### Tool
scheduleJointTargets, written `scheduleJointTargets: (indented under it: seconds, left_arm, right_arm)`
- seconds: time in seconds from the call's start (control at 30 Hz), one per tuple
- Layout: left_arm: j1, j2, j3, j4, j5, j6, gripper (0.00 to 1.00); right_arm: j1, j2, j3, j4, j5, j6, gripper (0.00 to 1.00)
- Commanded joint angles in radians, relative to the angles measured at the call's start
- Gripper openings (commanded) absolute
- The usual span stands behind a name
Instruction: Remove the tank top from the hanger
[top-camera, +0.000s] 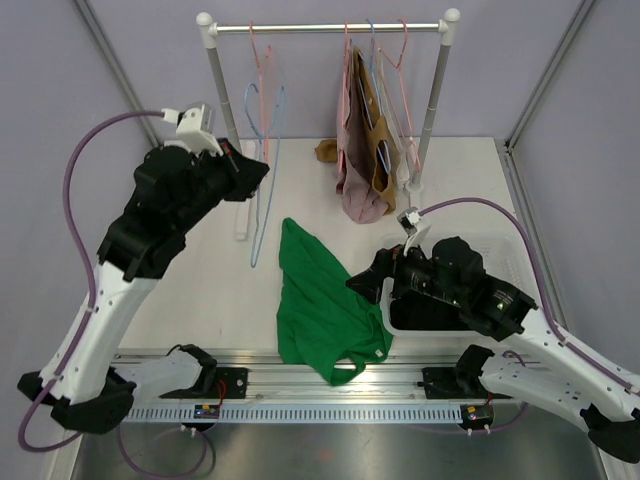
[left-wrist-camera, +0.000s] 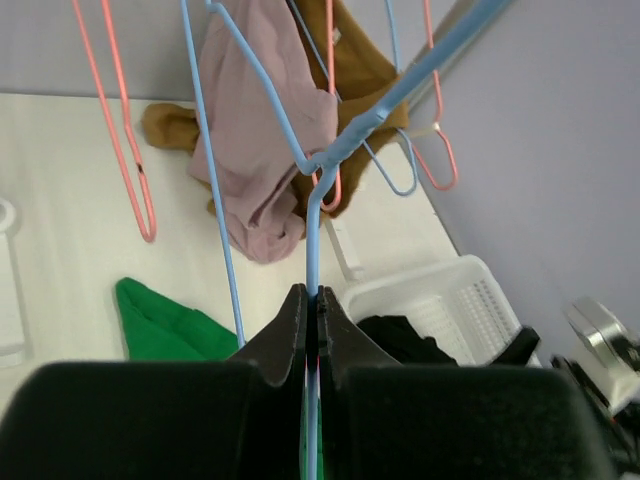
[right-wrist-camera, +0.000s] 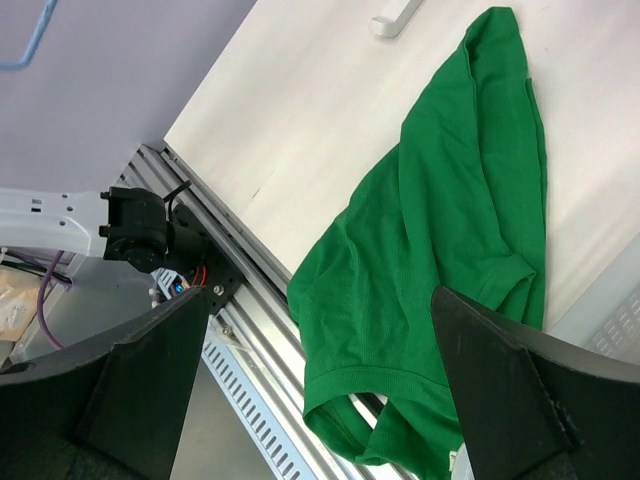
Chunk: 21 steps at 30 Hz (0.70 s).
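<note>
We see the green tank top (top-camera: 318, 300) lying crumpled on the table (top-camera: 200, 290) at the lower centre of the top view. Its lower hem spills over the metal rail (top-camera: 300, 362) at the near edge, and no wire runs through it. The left gripper (left-wrist-camera: 310, 300) sits in the upper left of that view, pinched fully shut on the thin wire of the blue hanger (left-wrist-camera: 311, 245). We judge that it is carrying the emptied hanger up to the rack. The right gripper (top-camera: 366, 284) hovers well above the tank top's right edge, spread as wide as it goes, with nothing between its fingers and only green fabric below. As things lie, we judge the tank top to be off its hanger. At the top centre, the rack (top-camera: 330, 27) carries bare pink hangers (top-camera: 262, 62) and the pink and brown garments (top-camera: 358, 150), well apart from the green one. The white basket (left-wrist-camera: 470, 300) stands at the right.
</note>
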Motion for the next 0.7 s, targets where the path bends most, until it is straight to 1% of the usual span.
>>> scheduleJointTargets:
  seconds: [0.0,0.1,0.13,0.17,0.2,0.23,0.27,0.3,0.37,0.43,0.47,0.5,0.67]
  left_arm:
    - [-0.002,0.150,0.256,-0.099,-0.080,0.062,0.00]
    - [0.002,0.304,0.387,-0.146,-0.077,0.073,0.00]
    - [0.003,0.341,0.486,-0.163,-0.078,0.073,0.00]
    - [0.009,0.377,0.534,-0.198,-0.074,0.070,0.00]
    - [0.024,0.461,0.592,-0.215,-0.060,0.069,0.00]
    - [0.032,0.503,0.699,-0.258,-0.063,0.067,0.00]
    - [0.052,0.551,0.761,-0.278,-0.062,0.061,0.00]
    - [0.067,0.622,0.810,-0.290,-0.028,0.058,0.00]
    - [0.103,0.684,0.919,-0.304,0.001,0.039,0.00]
    - [0.130,0.744,0.962,-0.295,0.038,0.021,0.00]
    - [0.167,0.755,0.976,-0.272,0.058,-0.005,0.00]
    - [0.184,0.767,0.975,-0.255,0.102,-0.017,0.00]
    - [0.264,0.847,0.990,-0.134,0.181,-0.043,0.00]
  right_arm:
    - [-0.002,-0.027,0.031,-0.007,0.028,0.018,1.00]
    - [-0.002,-0.046,0.031,-0.012,0.022,0.024,1.00]
    - [-0.002,-0.055,0.029,-0.012,0.021,0.029,1.00]
    - [-0.002,-0.059,0.026,-0.010,0.018,0.032,0.99]
    - [0.000,-0.065,0.025,-0.013,0.015,0.037,0.99]
    - [-0.002,-0.075,0.022,-0.013,0.004,0.040,0.99]
    - [-0.002,-0.078,0.015,-0.010,-0.002,0.043,0.99]
    - [-0.002,-0.081,0.015,-0.013,-0.008,0.046,1.00]
    - [-0.002,-0.092,0.015,-0.015,-0.016,0.049,0.99]
    - [0.000,-0.104,0.014,-0.013,-0.024,0.049,1.00]
    - [-0.002,-0.105,0.008,-0.010,-0.028,0.051,1.00]
    - [-0.002,-0.110,0.005,-0.001,-0.038,0.054,0.99]
    - [-0.002,-0.095,-0.009,0.017,-0.068,0.066,0.99]
